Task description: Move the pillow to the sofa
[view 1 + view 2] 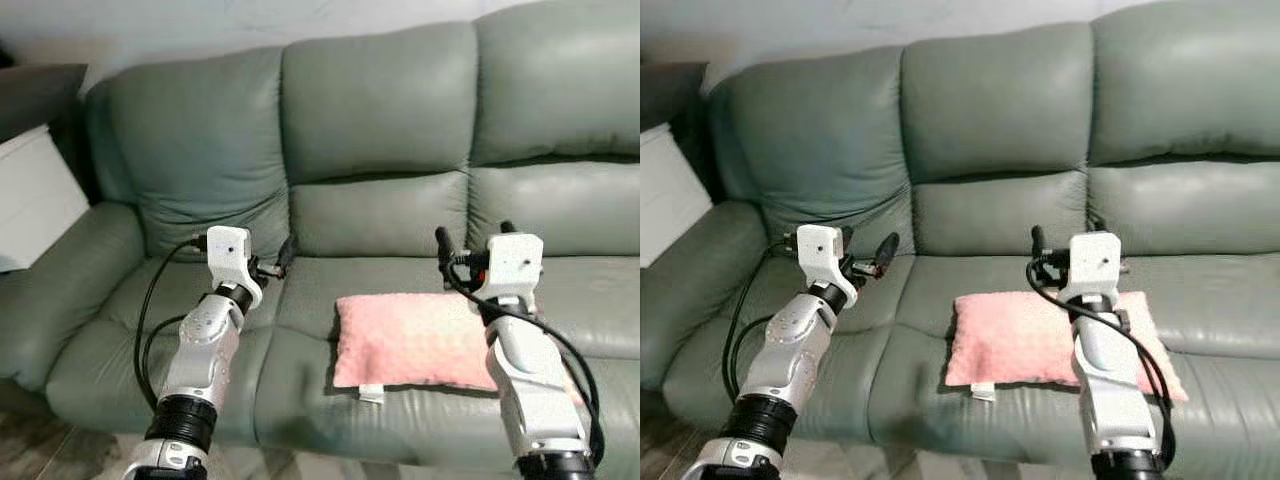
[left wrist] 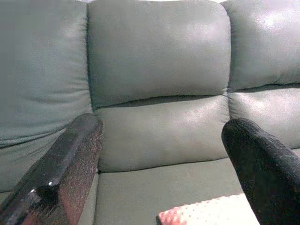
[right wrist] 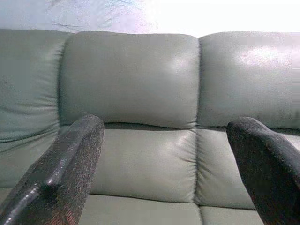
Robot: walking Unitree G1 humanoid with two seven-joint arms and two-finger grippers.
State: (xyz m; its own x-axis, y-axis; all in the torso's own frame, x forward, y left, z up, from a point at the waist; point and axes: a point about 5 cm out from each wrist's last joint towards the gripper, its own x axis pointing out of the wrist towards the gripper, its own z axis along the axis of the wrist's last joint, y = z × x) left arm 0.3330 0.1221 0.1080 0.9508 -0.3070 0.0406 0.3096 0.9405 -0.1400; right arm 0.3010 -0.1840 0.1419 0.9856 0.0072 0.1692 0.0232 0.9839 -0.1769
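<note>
both arms raised forward, left gripper and right gripper spread wide, holding nothing.

Grey-green leather sofa; pale pink pillow with fine dotted texture and a white tag; white cabinet.

The right arm hides the pink pillow's three-o'clock end; the white cabinet at nine o'clock is cropped.
</note>
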